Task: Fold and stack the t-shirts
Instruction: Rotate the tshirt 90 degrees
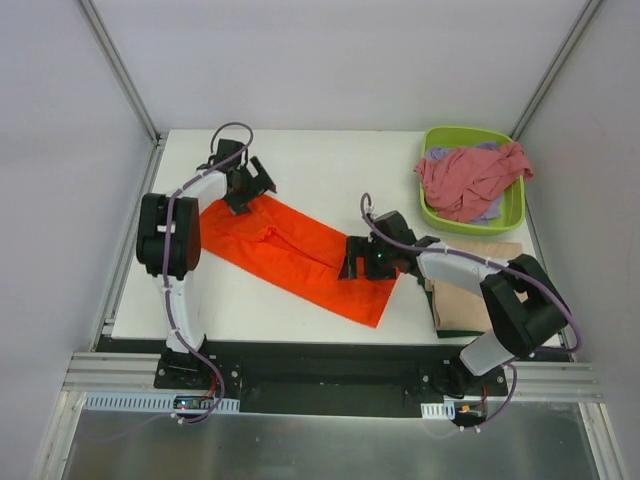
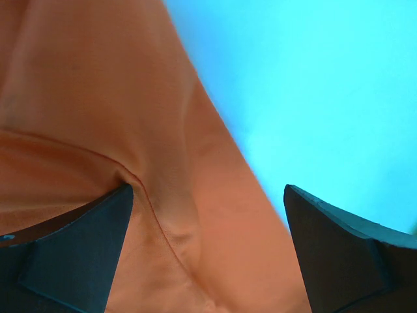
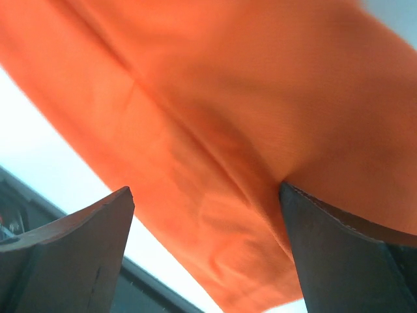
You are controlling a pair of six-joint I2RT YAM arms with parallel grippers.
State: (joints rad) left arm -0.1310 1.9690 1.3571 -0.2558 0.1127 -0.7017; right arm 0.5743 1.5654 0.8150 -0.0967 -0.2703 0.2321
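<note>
Orange t-shirt [image 1: 290, 255] lies mid-surface as a long diagonal strip, judged part-folded. Left gripper [image 1: 250, 193] stands at its far-left end and right gripper [image 1: 362, 265] at its near-right end, both jaws wide, gripping nothing. Tan t-shirt [image 1: 460, 305] is folded near right. Pink t-shirt [image 1: 465, 180] and lavender t-shirt [image 1: 490, 213] lie unfolded in the lime-green tub [image 1: 470, 131].

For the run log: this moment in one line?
orange t-shirt: part-folded | left gripper: open, over its far-left end | right gripper: open, over its near-right end | pink t-shirt: in lime-green tub

No legible text — no labels, brands, numbers.
</note>
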